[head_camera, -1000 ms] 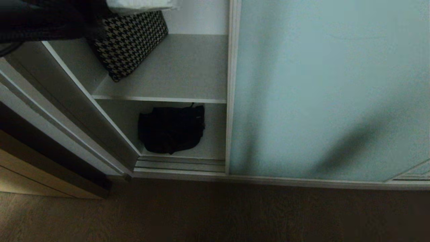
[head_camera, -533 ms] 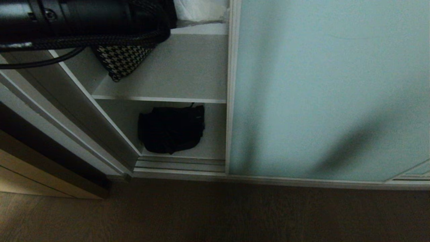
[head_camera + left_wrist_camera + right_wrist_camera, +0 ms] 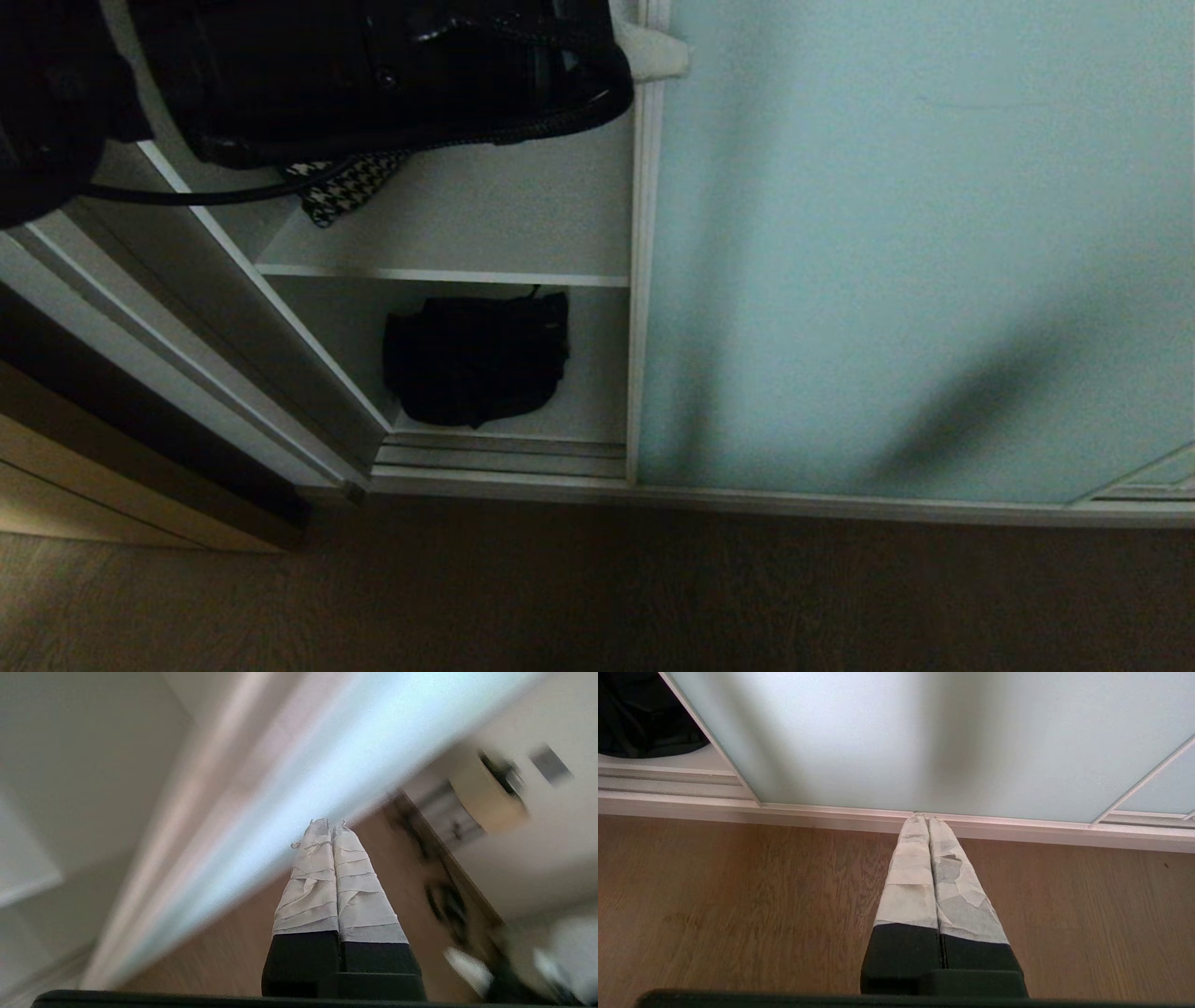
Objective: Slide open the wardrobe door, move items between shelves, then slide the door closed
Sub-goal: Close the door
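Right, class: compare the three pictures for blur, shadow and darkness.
Head view: dim, with a soft diagonal shadow on the frosted blue-green glass door. Left wrist view: background streaked with blur, only the shut left tool sharp. Right wrist view: bright, wooden floor crisp.

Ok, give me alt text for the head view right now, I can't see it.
The left arm crosses the top of the open bay, its end effector shut at the sliding door's frame. Below, a black bag lies under the shelf, where a houndstooth bag peeks out.

No readable text, label, brand, number or sign shows anywhere in these views, on any surface or any object.
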